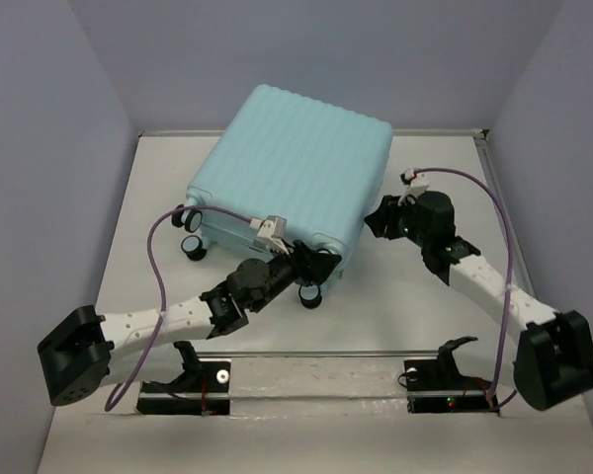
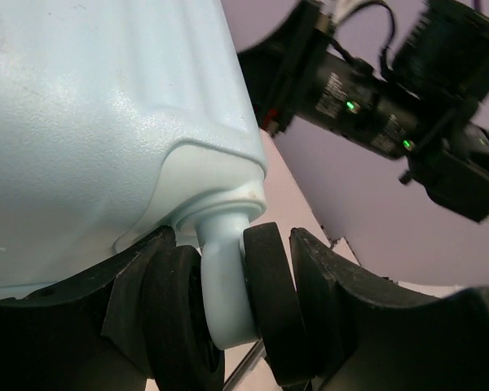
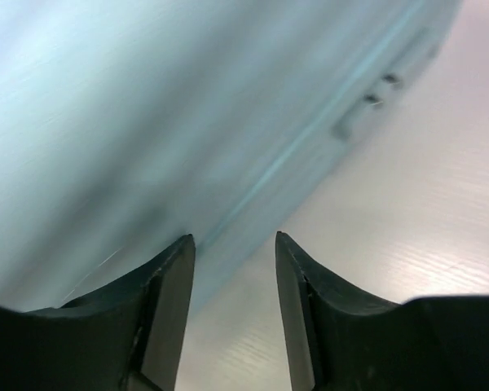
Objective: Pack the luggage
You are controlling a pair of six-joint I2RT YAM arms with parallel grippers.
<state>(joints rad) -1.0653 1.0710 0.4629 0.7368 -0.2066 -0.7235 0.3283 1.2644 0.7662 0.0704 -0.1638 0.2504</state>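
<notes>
The luggage [image 1: 287,163] is a pale aqua ribbed hard-shell suitcase. It lies closed and flat on the table, turned at an angle. My left gripper [image 1: 318,265] is at its near right corner, and its fingers [image 2: 138,285] are closed round a black twin caster wheel [image 2: 265,301] on a blue stem. The shell [image 2: 90,122] fills the upper left of the left wrist view. My right gripper [image 1: 378,222] is open and empty beside the suitcase's right side. In the right wrist view the gripper [image 3: 232,244] points at the blurred lower edge of the shell [image 3: 147,106].
More casters [image 1: 192,247] stick out at the suitcase's left end, and one [image 1: 309,294] is near my left wrist. Two black stands [image 1: 188,380] [image 1: 445,375] and a metal rail [image 1: 316,354] line the near edge. Grey walls close in the table. The right arm [image 2: 375,90] shows behind the caster.
</notes>
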